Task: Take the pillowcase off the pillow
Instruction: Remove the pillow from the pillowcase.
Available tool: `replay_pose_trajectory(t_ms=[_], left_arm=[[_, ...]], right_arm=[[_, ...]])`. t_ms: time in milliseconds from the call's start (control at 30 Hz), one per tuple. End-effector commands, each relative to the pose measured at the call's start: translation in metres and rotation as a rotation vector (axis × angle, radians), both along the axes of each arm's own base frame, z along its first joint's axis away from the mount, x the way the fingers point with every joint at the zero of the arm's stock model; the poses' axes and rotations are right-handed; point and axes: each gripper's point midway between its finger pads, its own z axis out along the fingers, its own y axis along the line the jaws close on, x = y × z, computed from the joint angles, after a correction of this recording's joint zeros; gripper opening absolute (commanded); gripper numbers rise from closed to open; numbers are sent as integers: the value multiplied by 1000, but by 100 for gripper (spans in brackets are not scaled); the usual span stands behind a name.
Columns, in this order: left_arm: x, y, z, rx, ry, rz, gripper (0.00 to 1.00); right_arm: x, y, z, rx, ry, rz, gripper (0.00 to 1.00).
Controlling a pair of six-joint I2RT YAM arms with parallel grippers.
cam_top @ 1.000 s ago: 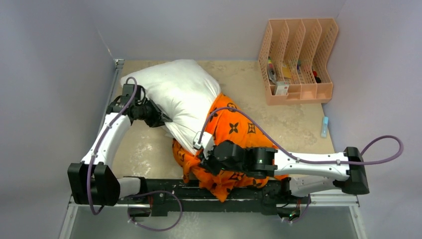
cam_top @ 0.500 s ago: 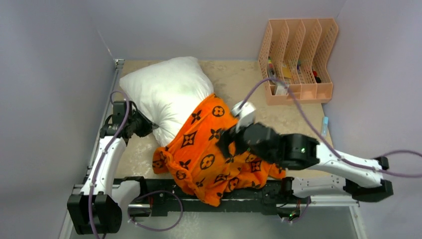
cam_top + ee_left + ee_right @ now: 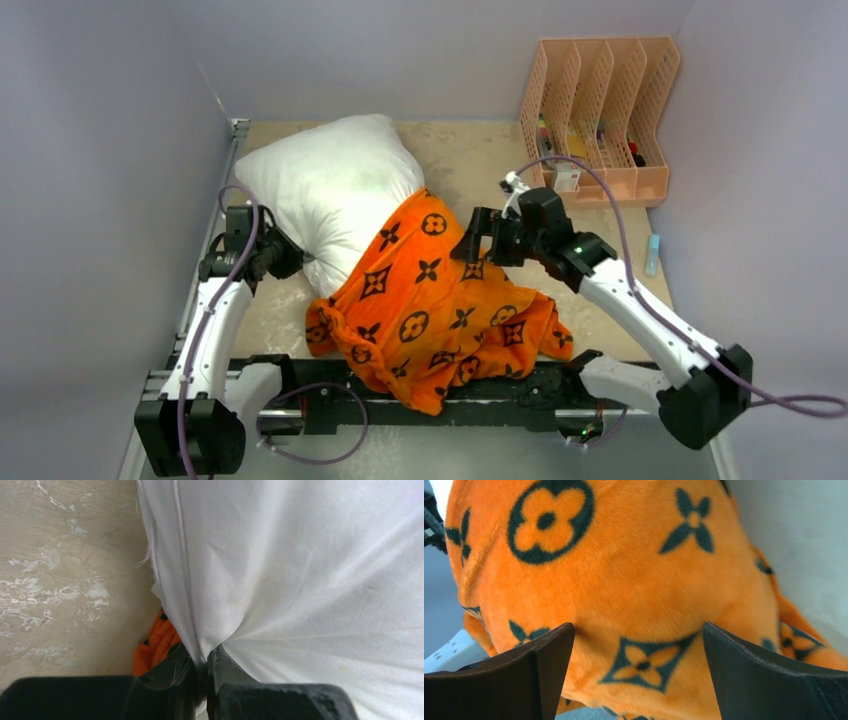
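The white pillow (image 3: 330, 185) lies at the far left of the table, its near half inside the orange pillowcase (image 3: 430, 305) printed with black motifs. My left gripper (image 3: 292, 258) is shut on the pillow's left edge; the left wrist view shows white pillow (image 3: 300, 570) fabric pinched in the left gripper (image 3: 202, 662), with a bit of orange pillowcase (image 3: 155, 647) behind. My right gripper (image 3: 468, 240) hovers open at the pillowcase's far right edge. In the right wrist view the pillowcase (image 3: 624, 555) fills the frame beyond the right gripper (image 3: 639, 640), not clamped.
A peach file rack (image 3: 598, 120) with small items stands at the far right corner. A small blue object (image 3: 652, 255) lies near the right wall. Grey walls close in the left, back and right. The arms' black base rail (image 3: 330, 385) runs along the near edge.
My right gripper has opened, let go of the pillowcase and swung from the near edge toward the far right. The pillowcase now lies flatter. The left arm drew back slightly, still holding the pillow.
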Motion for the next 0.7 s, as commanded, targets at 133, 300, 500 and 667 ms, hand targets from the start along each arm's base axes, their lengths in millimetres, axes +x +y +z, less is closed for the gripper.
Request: replay_pose_trajectory(t_ms=[133, 300, 500, 667], left_arm=[[-12, 29, 5, 147, -8, 56, 0], [-11, 40, 7, 176, -4, 120, 0], [-11, 48, 4, 187, 11, 189, 0], [-10, 51, 5, 190, 12, 202, 0]], right_arm=[[31, 27, -27, -13, 32, 68, 45], [-6, -22, -82, -121, 136, -89, 0], [-34, -86, -101, -152, 168, -335, 0], [-33, -110, -99, -127, 172, -440, 0]])
